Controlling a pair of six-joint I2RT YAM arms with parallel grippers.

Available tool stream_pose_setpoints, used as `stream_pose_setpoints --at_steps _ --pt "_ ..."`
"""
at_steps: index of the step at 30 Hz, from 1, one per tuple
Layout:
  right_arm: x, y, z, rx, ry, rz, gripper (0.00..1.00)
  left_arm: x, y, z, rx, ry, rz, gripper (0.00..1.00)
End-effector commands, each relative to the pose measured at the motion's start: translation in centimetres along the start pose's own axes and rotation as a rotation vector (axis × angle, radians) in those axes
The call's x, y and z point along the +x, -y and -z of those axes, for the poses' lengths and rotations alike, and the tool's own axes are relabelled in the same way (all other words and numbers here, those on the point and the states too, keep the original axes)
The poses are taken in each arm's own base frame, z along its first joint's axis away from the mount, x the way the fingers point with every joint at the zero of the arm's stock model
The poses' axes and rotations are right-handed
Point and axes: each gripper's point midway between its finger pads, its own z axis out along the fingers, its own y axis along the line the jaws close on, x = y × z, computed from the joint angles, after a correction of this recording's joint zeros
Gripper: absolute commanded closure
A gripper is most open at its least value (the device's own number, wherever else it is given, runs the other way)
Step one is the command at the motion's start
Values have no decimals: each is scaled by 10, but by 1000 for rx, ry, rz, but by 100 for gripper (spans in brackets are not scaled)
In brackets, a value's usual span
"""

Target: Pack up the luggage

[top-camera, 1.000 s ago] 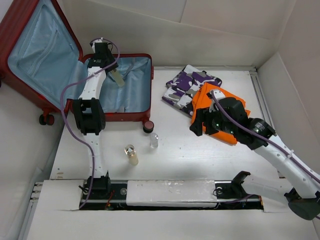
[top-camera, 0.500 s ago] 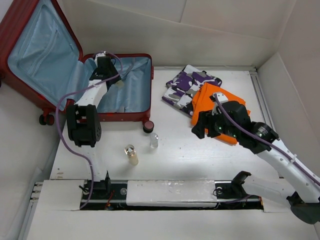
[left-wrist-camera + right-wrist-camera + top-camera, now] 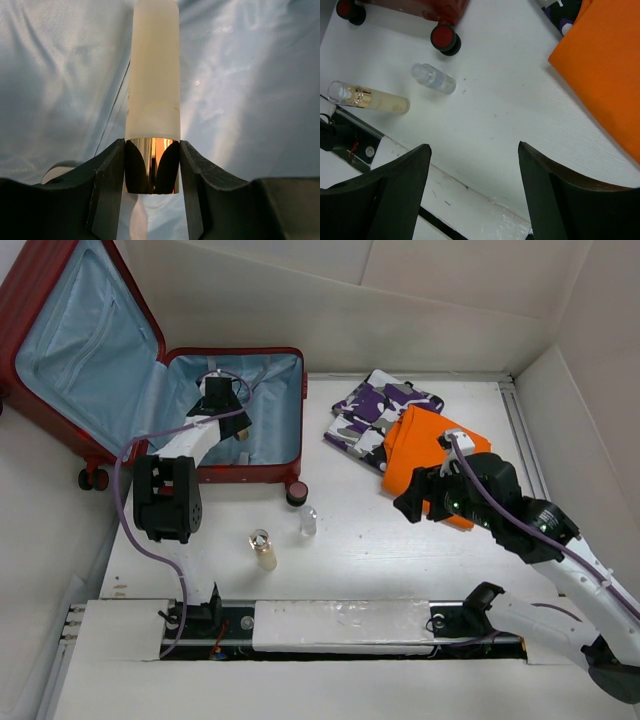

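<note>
Here we have our left gripper [image 3: 152,167] clamped on the gold band of a frosted bottle [image 3: 152,75], which juts out ahead of it. Right under it lies the blue lining of the open luggage [image 3: 275,415]. Our right gripper [image 3: 472,150] hangs spread wide, holding nothing, with an orange cloth [image 3: 605,65] just beside it and a clear vial [image 3: 434,79] and a gold-collared bottle [image 3: 370,100] ahead of it.

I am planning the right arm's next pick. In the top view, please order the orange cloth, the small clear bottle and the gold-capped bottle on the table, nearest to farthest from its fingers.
1. Orange cloth: directly beside the right fingers, to their right.
2. Small clear bottle: well to their left.
3. Gold-capped bottle: farther left, lower in the view.
</note>
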Motion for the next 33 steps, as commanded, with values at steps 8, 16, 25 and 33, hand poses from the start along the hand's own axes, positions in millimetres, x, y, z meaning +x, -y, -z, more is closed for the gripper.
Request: stream_pose_setpoints --at_steps 8,16,25,33 --pt "0 4 10 18 21 6 23 -14 -13 22 -40 32 18 50" --pt "-7 3 7 24 32 15 23 -30 3 67 36 39 -10 31" --pt "-7 -4 -4 -13 10 58 22 56 69 208 237 -42 -198 22" --pt "4 -8 -16 -57 -32 75 6 110 21 295 241 -57 -61 14"
